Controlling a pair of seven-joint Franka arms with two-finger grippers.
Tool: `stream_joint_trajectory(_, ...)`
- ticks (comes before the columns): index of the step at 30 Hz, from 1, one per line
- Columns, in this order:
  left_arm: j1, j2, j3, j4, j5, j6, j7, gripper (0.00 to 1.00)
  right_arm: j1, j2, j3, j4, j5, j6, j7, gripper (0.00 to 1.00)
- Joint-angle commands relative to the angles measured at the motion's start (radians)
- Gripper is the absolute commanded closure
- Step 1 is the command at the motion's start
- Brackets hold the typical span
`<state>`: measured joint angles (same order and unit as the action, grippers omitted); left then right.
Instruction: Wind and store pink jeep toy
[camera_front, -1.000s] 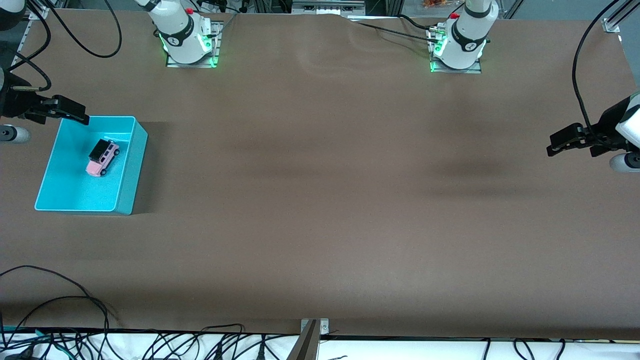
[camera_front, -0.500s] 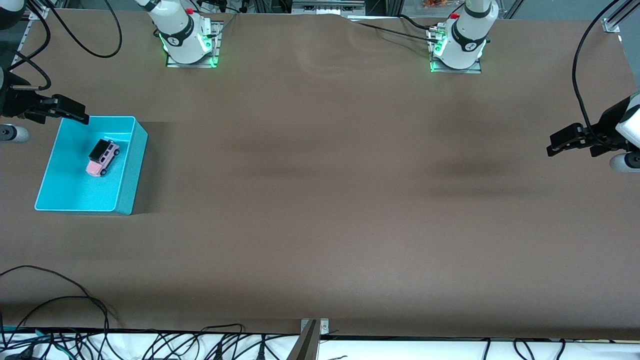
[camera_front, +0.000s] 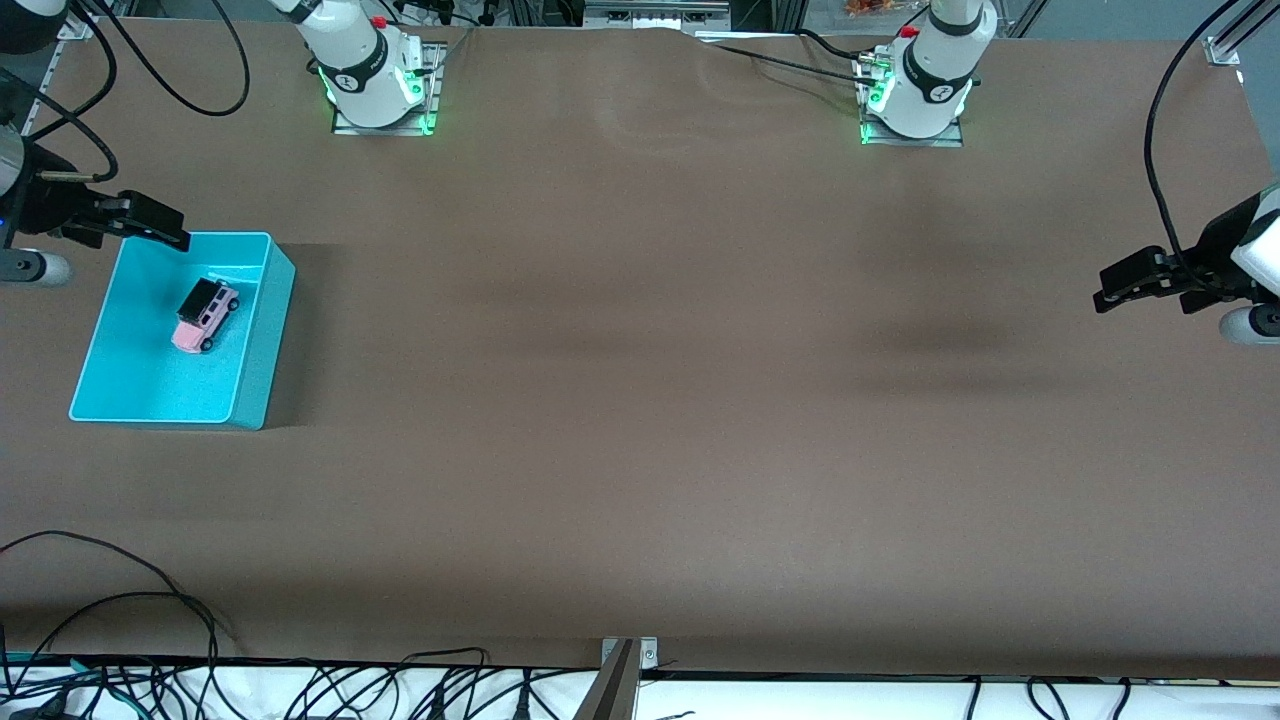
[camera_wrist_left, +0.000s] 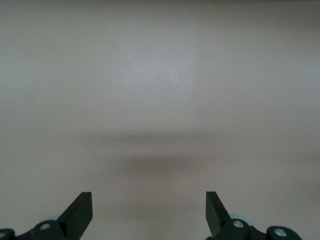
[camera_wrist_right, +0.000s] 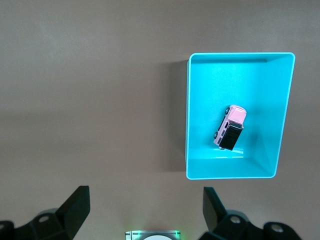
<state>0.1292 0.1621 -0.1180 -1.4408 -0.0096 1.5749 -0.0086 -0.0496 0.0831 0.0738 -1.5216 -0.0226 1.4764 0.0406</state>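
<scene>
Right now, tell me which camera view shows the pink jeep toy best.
The right wrist view: it looks straight down on the pink jeep toy in the turquoise bin, unobstructed. The front view shows it smaller. The left wrist view shows only bare table.

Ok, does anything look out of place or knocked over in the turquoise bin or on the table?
Nothing stands out. The small pink jeep toy with the black roof sits upright on its wheels inside the turquoise plastic bin, angled to the walls.

Both my arms run off the frame's side edges in the front view – my right tool (camera_front: 160, 228) and left tool (camera_front: 1115, 285) show only partly.
</scene>
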Motion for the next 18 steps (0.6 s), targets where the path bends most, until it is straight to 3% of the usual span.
stream_joint_trajectory(1,0.007,-0.010,0.000,-0.006,-0.026,-0.009,0.018,0.00,0.005,0.007,0.003,0.021,-0.004,-0.002,0.010,0.00)
stream_joint_trajectory(18,0.007,-0.010,0.000,-0.004,-0.026,-0.009,0.016,0.00,0.014,0.020,0.006,0.031,-0.008,0.057,0.012,0.00)
